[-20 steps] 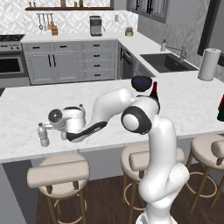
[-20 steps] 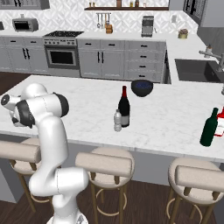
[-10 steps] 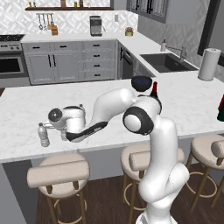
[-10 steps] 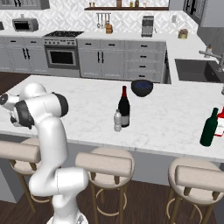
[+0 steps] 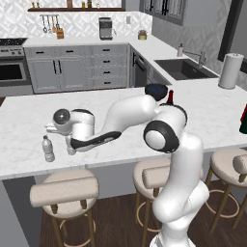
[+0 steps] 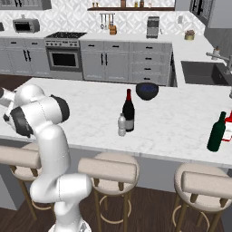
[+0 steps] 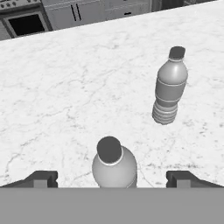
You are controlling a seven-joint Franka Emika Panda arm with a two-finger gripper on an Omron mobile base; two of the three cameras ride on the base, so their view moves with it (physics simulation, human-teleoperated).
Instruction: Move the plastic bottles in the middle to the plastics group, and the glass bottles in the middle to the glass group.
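Observation:
In the hand view my gripper is open. Its fingertips stand wide on either side of a clear plastic bottle that is upright on the marble counter, with a gap on both sides. A second plastic bottle of the plastics group stands a little beyond it. In the left base view the gripper is low at the counter's left end, beside a plastic bottle. In the middle, another plastic bottle stands against a dark red glass bottle. The glass group's dark green bottle is at the far right.
A dark blue bowl sits behind the middle bottles. A white paper-towel roll stands by the sink. Padded stools line the counter's near edge. My arm stretches low across the counter towards the left.
The jaws have gone from shut on the plastic bottle to wide open, letting it go to stand on the counter. The arm has lifted the gripper up and away from the bottle.

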